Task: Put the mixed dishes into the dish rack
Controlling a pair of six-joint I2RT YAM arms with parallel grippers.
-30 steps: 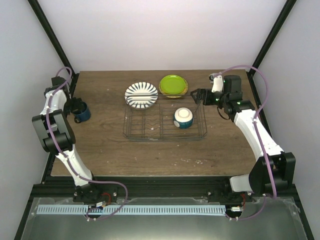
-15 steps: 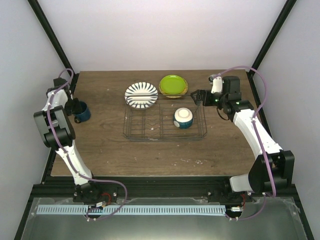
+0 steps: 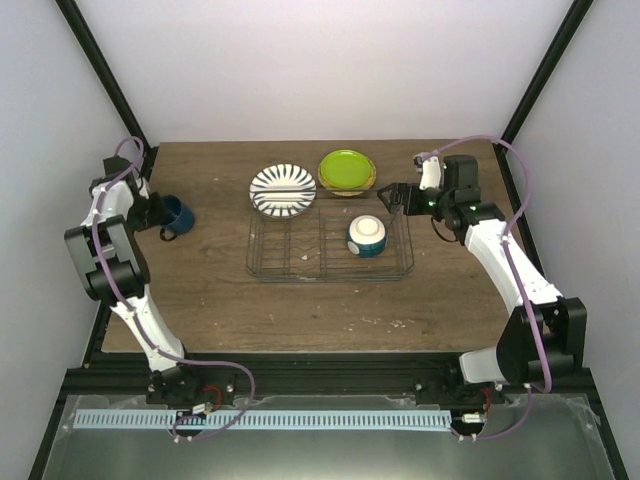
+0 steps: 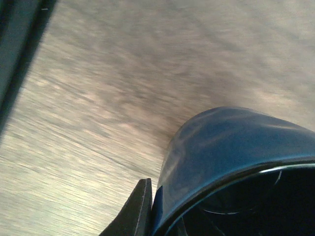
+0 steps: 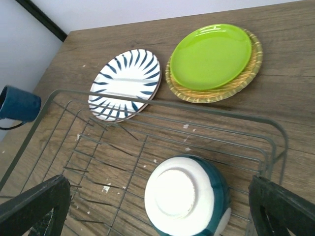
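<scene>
At the table's left side my left gripper point(image 3: 160, 213) is shut on the wall of the dark blue mug point(image 3: 178, 214). In the left wrist view one finger point(image 4: 139, 209) presses the outside of the mug point(image 4: 231, 152); the other finger is hidden. The wire dish rack point(image 3: 290, 268) holds the cream bowl point(image 3: 366, 236) upside down at its right end. The striped plate point(image 3: 282, 190) and the lime-green plate point(image 3: 347, 171) lie behind the rack. My right gripper point(image 3: 390, 195) hangs open over the rack's back right corner, above the bowl point(image 5: 187, 196).
The black frame rail point(image 3: 148, 170) runs close along the table's left edge beside the mug. The striped plate point(image 5: 125, 83) overlaps the rack's far rim point(image 5: 197, 109). The green plate point(image 5: 211, 55) lies just beyond that rim. White crumbs dot the wood under the rack.
My left gripper has shut on the mug and carried it a little to the right, away from the left rail. The right gripper has drifted slightly left, still open.
</scene>
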